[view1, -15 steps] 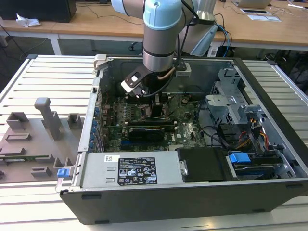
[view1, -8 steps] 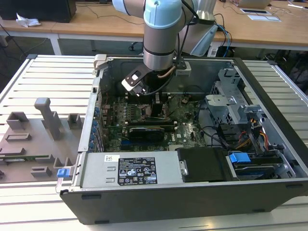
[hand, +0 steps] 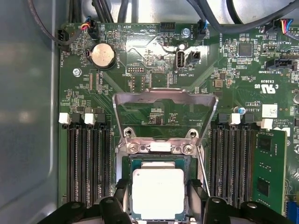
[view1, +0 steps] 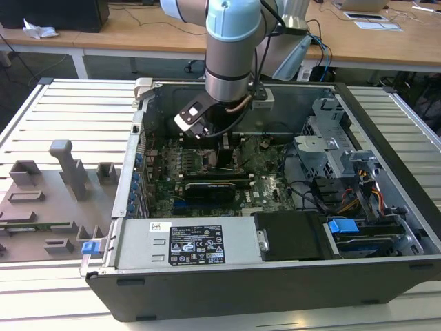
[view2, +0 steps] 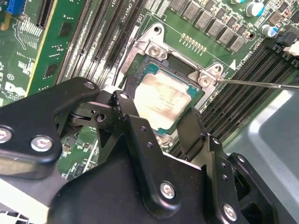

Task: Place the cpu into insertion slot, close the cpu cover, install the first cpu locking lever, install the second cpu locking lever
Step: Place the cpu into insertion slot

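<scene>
**Robot gripper straddling a cpu that is lying in its motherboard socket**

A slatted metal bench [view1: 69, 110] is carrying an open computer case [view1: 275, 276], and a robot arm [view1: 231, 55] is reaching down into it over the green motherboard [view1: 265, 181]. In the second wrist view the black gripper [view2: 157, 105] is hanging low over the board with its fingers [view2: 135, 126] spread, one sitting just beside each of two opposite edges of the chip; whether they are touching it cannot be told. In the first wrist view the cpu cover [hand: 166, 94] is standing tilted up and open behind the socket. The insertion slot [hand: 159, 160] is holding the cpu [hand: 158, 196], which is lying flat inside it, silver top facing up. A thin wire locking lever [view2: 252, 84] is sticking out unlatched beside the socket
</scene>
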### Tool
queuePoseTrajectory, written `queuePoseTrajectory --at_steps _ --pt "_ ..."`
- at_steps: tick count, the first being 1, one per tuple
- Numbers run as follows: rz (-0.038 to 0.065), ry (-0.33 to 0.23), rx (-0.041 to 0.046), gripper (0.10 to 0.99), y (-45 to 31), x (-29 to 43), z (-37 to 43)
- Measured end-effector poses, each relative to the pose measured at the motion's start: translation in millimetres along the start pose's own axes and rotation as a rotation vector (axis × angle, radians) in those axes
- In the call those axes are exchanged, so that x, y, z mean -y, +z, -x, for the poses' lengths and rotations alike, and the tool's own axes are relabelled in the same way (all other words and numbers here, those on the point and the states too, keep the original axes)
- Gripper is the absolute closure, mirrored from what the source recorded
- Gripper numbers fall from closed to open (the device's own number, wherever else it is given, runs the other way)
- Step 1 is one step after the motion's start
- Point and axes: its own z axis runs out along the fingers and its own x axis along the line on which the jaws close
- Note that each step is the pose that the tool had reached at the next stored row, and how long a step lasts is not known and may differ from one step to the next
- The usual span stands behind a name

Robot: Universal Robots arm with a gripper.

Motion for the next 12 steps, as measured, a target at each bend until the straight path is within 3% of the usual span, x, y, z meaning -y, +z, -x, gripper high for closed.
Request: queuePoseTrajectory --at_steps 12 --pt "0.000 0.000 -0.0008 0.467 0.6 -0.7 2.9"
